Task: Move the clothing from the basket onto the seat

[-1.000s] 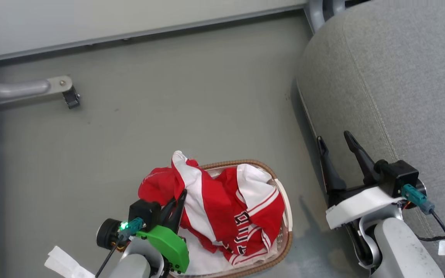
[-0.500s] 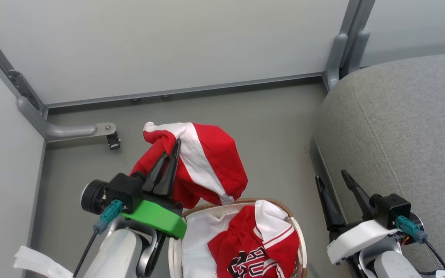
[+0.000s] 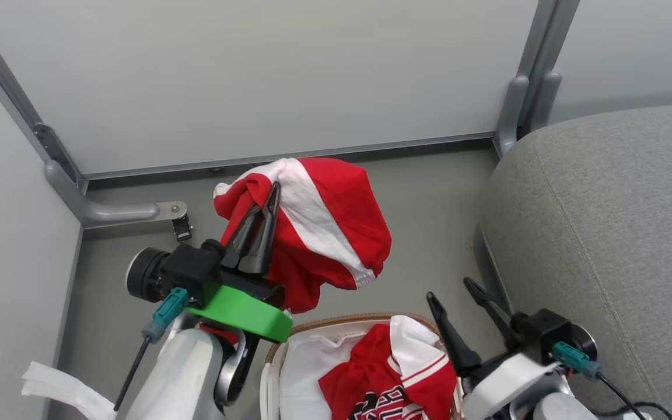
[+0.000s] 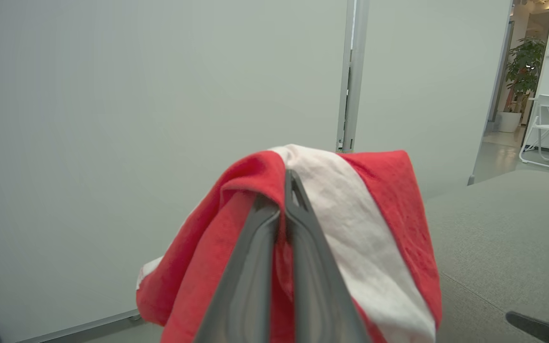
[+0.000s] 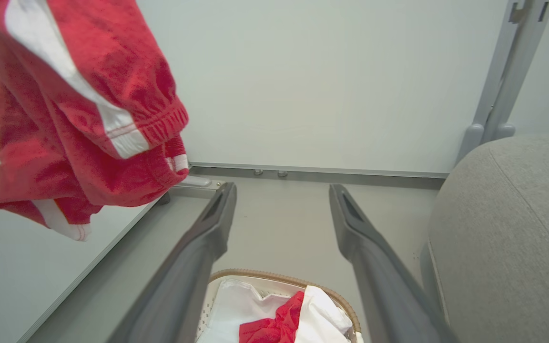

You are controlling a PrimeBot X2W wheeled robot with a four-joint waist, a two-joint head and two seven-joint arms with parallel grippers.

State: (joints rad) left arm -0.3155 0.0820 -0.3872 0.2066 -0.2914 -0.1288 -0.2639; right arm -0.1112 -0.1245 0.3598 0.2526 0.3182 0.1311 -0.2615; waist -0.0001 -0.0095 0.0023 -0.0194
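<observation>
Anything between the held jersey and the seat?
In the head view, mostly bare grey floor between the jersey, pinched in the shut left gripper, and the seat. The open right gripper rises into the gap's lower part, beside the basket.

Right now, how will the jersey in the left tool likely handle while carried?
Probably floppy: the jersey drapes in folds over the shut left tool. Likely light: a narrow pinch holds it up. Its loose hem may swing.

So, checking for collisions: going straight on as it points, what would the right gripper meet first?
Probably the wall panel, past the basket; depth is unclear.
</observation>
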